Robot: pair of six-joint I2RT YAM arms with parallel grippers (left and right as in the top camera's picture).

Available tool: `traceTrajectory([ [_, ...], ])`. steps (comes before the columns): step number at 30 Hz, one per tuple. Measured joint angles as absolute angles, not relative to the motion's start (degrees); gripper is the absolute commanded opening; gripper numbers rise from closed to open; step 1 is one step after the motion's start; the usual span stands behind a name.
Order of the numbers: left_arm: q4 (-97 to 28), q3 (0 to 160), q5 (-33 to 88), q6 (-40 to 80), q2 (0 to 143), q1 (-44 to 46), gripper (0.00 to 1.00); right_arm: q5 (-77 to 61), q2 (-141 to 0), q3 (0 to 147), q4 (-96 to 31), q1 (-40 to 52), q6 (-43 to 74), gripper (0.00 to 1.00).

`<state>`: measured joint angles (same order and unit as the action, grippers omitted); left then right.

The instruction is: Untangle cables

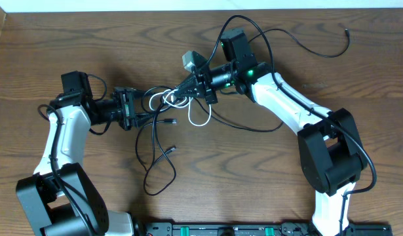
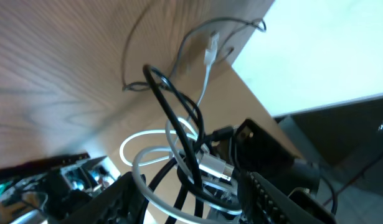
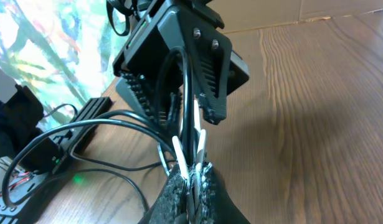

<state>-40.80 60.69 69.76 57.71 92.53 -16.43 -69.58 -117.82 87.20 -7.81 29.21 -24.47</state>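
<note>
Looking closely, you see the right gripper (image 3: 191, 183) fingers closed on the white cord (image 1: 201, 124) and black cord (image 2: 167, 112) above the worktop (image 1: 253, 177). Left gripper (image 2: 191, 199) fingers stand apart, both cords running between them.
</note>
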Motion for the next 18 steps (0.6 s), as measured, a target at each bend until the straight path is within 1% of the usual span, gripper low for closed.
traceTrajectory([
  [1,-40.2,60.7,69.3,58.4,92.5,-16.4,0.47,-69.6,-117.8,87.2,-7.9,29.2,-24.5,0.01],
  [2,-39.8,60.7,68.8,59.0,92.5,-16.4,0.44,-69.6,-117.8,87.2,-8.2,29.2,-24.5,0.01],
  [7,-37.0,60.7,66.8,61.4,92.5,-16.4,0.43,-69.6,-117.8,87.2,-8.4,29.2,-24.5,0.01],
  [12,-36.9,60.7,64.6,61.7,92.5,-16.4,0.42,-69.6,-117.8,87.2,-8.7,29.2,-24.5,0.01],
  [18,-36.9,60.7,64.3,62.9,92.5,-16.4,0.37,-69.6,-117.8,87.2,-8.8,29.3,-24.5,0.01],
])
